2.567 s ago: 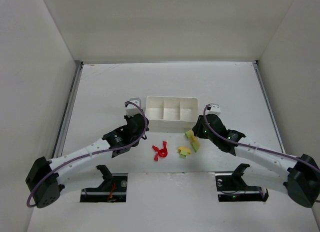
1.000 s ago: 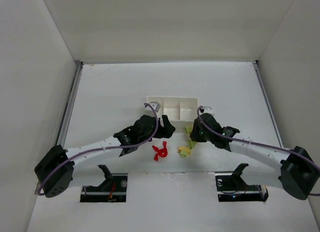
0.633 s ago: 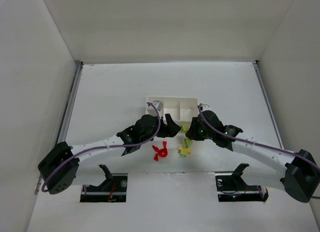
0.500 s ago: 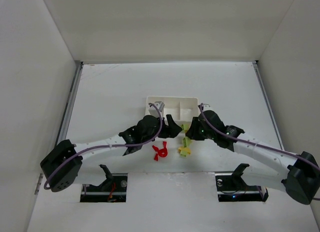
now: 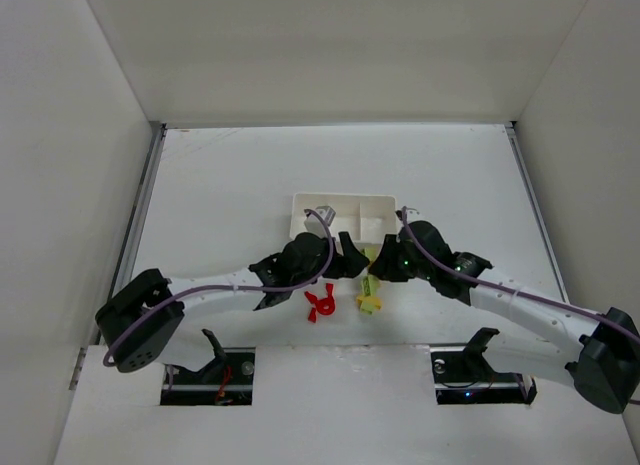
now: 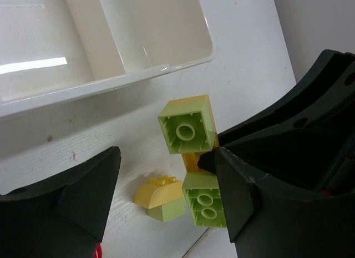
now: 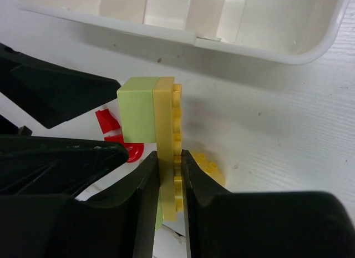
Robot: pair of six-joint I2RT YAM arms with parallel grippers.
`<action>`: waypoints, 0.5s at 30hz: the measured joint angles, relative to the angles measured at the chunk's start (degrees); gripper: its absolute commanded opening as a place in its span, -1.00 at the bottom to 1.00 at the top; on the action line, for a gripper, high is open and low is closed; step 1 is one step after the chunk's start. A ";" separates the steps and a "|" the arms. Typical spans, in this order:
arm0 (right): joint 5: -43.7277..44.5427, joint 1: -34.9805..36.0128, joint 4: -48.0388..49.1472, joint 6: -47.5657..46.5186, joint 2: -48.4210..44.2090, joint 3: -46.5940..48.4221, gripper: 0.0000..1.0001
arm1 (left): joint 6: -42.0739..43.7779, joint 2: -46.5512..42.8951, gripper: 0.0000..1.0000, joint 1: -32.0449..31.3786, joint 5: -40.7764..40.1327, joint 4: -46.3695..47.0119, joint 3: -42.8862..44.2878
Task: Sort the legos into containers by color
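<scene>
My right gripper (image 5: 377,274) is shut on a yellow plate (image 7: 166,136) with two light green bricks (image 7: 138,109) stuck to it, held on edge just above the table in front of the white three-compartment tray (image 5: 300,200). My left gripper (image 5: 352,261) is open, its jaws spread either side of that held piece (image 6: 187,130) without closing on it. A yellow dome on a green brick (image 5: 368,303) lies on the table below it. A red lego (image 5: 320,303) lies to its left. All three tray compartments (image 6: 111,83) look empty.
The two grippers crowd together just in front of the tray's right end (image 7: 266,52). White side walls enclose the table. Two black mounts (image 5: 222,363) sit at the near edge.
My left arm has swung right to the tray's front and now straddles the piece. My right gripper has picked up the yellow-green piece and shifted slightly left with it.
</scene>
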 measured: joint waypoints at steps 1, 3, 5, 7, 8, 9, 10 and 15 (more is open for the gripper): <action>-0.13 0.02 0.15 0.04 0.00 0.00 -0.50 | -0.11 0.42 0.32 0.00 0.00 0.37 0.09; -0.35 0.28 0.20 0.17 0.00 -0.02 -0.50 | -0.42 1.36 0.31 -0.02 0.00 1.07 0.35; -0.57 0.70 0.22 0.20 0.00 0.00 -0.51 | -0.72 2.14 0.22 -0.02 0.13 1.62 0.61; -0.87 1.03 0.22 0.22 0.00 -0.02 -0.51 | -1.31 2.67 0.05 0.00 0.35 2.36 0.72; -0.92 1.11 0.22 0.24 0.00 -0.02 -0.51 | -1.55 2.80 -0.03 0.04 0.57 2.86 0.72; -1.01 1.14 0.24 0.26 0.00 -0.02 -0.51 | -1.66 2.86 -0.07 0.09 0.79 3.43 0.72; -1.07 1.11 0.33 0.33 0.00 -0.02 -0.51 | -1.81 2.86 -0.09 0.09 0.96 3.91 0.72; -1.40 1.14 0.37 0.39 -0.31 -0.02 -0.51 | -2.43 2.97 -0.07 0.15 1.01 5.60 0.72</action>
